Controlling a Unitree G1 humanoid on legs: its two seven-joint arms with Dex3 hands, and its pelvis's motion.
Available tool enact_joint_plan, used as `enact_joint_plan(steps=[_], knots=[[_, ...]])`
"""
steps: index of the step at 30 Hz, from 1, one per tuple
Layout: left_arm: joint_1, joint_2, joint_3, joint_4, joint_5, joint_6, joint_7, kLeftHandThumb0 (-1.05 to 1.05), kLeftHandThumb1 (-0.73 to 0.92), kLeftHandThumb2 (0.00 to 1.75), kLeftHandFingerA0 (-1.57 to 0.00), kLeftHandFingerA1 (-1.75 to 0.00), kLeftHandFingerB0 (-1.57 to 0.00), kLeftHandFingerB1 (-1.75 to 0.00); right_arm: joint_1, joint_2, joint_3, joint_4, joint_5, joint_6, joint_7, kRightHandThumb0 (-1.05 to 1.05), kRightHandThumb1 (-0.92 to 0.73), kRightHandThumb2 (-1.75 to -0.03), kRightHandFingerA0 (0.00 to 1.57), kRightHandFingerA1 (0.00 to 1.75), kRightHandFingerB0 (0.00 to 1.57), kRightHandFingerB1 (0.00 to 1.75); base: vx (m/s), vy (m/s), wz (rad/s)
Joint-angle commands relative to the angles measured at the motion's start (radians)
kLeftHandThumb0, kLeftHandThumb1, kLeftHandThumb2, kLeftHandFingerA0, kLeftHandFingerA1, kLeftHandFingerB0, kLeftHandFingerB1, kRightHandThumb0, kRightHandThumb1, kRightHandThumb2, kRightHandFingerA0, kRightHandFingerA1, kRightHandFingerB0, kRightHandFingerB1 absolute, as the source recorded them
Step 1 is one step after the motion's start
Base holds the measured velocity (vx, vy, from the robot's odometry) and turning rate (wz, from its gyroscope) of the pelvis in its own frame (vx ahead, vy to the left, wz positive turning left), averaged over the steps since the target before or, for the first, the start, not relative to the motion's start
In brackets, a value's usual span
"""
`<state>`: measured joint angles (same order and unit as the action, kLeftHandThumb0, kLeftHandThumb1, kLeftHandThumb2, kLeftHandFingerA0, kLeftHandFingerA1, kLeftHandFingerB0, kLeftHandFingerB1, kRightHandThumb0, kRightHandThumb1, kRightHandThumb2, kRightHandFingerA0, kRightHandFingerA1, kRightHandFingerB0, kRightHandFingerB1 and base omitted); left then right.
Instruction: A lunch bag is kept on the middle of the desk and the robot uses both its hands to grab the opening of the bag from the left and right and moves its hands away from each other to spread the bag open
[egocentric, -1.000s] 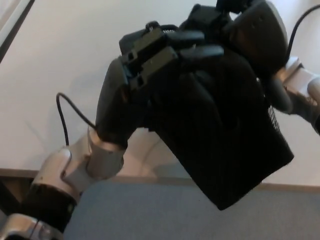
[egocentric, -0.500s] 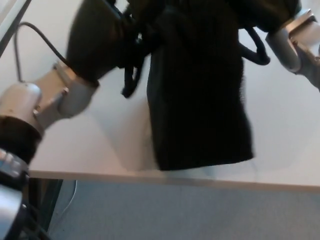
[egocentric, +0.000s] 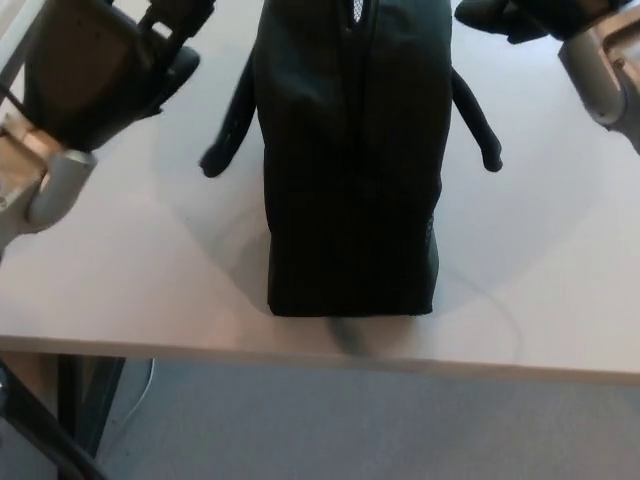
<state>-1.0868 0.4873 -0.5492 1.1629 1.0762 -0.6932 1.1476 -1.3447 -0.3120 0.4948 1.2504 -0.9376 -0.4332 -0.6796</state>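
Observation:
A black lunch bag (egocentric: 350, 170) stands upright on the pale desk (egocentric: 120, 270), near its front edge. Its top runs out of the picture, and a mesh patch shows by the zip line (egocentric: 355, 12). One strap (egocentric: 228, 135) hangs down its left side and another strap (egocentric: 475, 120) down its right. My left hand (egocentric: 105, 65) hovers at the upper left, clear of the bag, open with nothing in it. My right hand (egocentric: 520, 14) shows only partly at the top right edge, also apart from the bag.
The desk's front edge (egocentric: 300, 352) runs across the lower picture, with grey floor (egocentric: 350, 420) below it. A dark desk leg (egocentric: 88, 405) stands at the lower left. My right forearm's grey wrist (egocentric: 605, 70) sits at the right edge.
The view has not shifted. Both hands held the bag up in front of the desk; now it stands on the desk, and both hands have let go and drawn apart to either side.

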Motion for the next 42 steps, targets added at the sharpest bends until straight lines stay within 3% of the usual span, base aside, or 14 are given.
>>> enact_joint_plan(steps=[1,11,15,17,19,21,22,26,27,34,36,38,41,42], knots=[[0.011,0.050,-0.026,0.023,-0.001,0.048,0.046,0.05,0.49,0.70,-0.18,-0.34,-0.07,-0.23,0.026,-0.059,-0.023,-0.008,0.058,-0.001,0.034,-0.44,-0.44,-0.54,0.45,0.37,0.25,0.29,0.00,0.000,0.00],[0.085,0.185,-0.018,0.012,-0.028,0.028,0.087,0.08,0.45,0.72,-0.08,-0.33,0.00,-0.04,0.089,-0.217,-0.080,-0.077,0.114,-0.094,0.015,-0.44,-0.48,-0.55,0.57,0.38,0.21,0.28,0.00,0.000,0.00],[0.217,0.296,0.069,-0.066,-0.106,-0.071,0.159,0.10,0.46,0.74,-0.09,-0.34,0.00,-0.14,0.328,-0.395,-0.193,-0.413,0.128,-0.125,-0.103,-0.37,-0.51,-0.56,0.57,0.39,0.28,0.31,0.00,0.000,0.00],[0.310,0.346,0.126,-0.119,-0.146,-0.101,0.199,0.07,0.44,0.74,-0.12,-0.34,-0.03,-0.20,0.530,-0.439,-0.303,-0.620,0.147,-0.110,-0.172,-0.36,-0.52,-0.56,0.88,0.54,0.41,0.36,0.00,0.000,0.00],[0.431,0.386,0.202,-0.172,-0.217,-0.168,0.234,-0.02,0.51,0.66,-0.16,-0.32,-0.08,-0.20,0.743,-0.476,-0.413,-0.760,0.183,-0.187,-0.237,-0.37,-0.57,-0.57,0.77,0.49,0.42,0.37,0.00,0.000,0.00],[0.517,0.403,0.246,-0.216,-0.245,-0.197,0.249,-0.22,0.49,0.92,-0.16,-0.48,0.00,-0.03,0.868,-0.492,-0.470,-0.825,0.174,-0.221,-0.271,-0.63,-0.44,-0.91,0.63,0.69,0.31,0.54,0.00,0.000,0.00],[0.596,0.410,0.281,-0.241,-0.296,-0.257,0.236,-0.22,0.59,0.69,-0.20,-0.35,-0.06,-0.16,0.974,-0.490,-0.512,-0.867,0.170,-0.265,-0.307,-0.41,-0.62,-0.58,0.57,0.42,0.36,0.34,0.00,0.000,0.00],[0.838,0.404,0.379,-0.329,-0.396,-0.370,0.219,-0.24,0.68,0.60,-0.20,-0.29,0.00,-0.24,1.263,-0.441,-0.629,-0.981,0.166,-0.408,-0.387,-0.42,-0.66,-0.61,0.36,0.33,0.18,0.28,0.00,0.000,0.00],[0.900,0.391,0.389,-0.355,-0.405,-0.390,0.231,-0.31,0.61,0.80,-0.13,-0.41,-0.01,-0.15,1.331,-0.421,-0.637,-1.018,0.116,-0.407,-0.457,-0.44,-0.69,-0.62,0.28,0.32,0.12,0.26,0.00,0.000,0.00],[1.211,0.207,0.406,-0.448,-0.409,-0.412,0.269,-0.38,0.73,0.64,-0.26,-0.37,-0.11,-0.24,1.630,-0.355,-0.479,-1.047,-0.156,-0.227,-0.863,-0.36,-0.67,-0.61,0.27,0.32,0.14,0.27,0.00,0.000,0.00],[1.263,0.167,0.391,-0.426,-0.469,-0.417,0.200,-0.51,0.63,0.83,-0.26,-0.45,-0.10,-0.38,1.633,-0.337,-0.389,-0.927,-0.141,-0.287,-0.899,-0.33,-0.65,-0.60,0.28,0.32,0.15,0.27,0.00,0.000,0.00],[1.287,0.150,0.355,-0.400,-0.571,-0.468,0.083,-0.46,0.78,0.64,-0.35,-0.37,-0.17,-0.29,1.635,-0.306,-0.338,-0.832,-0.117,-0.343,-0.894,-0.30,-0.65,-0.60,0.27,0.31,0.15,0.27,0.00,0.000,0.00],[1.317,0.098,0.261,-0.319,-0.714,-0.524,-0.098,-0.53,0.67,0.87,-0.26,-0.46,-0.11,-0.38,1.606,-0.227,-0.285,-0.663,-0.004,-0.437,-0.684,-0.36,-0.66,-0.61,0.30,0.33,0.15,0.27,0.00,0.000,0.00],[1.318,0.084,0.270,-0.292,-0.691,-0.516,-0.109,-0.47,0.81,0.64,-0.35,-0.37,-0.19,-0.27,1.588,-0.218,-0.266,-0.636,-0.007,-0.429,-0.663,-0.36,-0.65,-0.60,0.31,0.33,0.16,0.27,0.00,0.000,0.00]])
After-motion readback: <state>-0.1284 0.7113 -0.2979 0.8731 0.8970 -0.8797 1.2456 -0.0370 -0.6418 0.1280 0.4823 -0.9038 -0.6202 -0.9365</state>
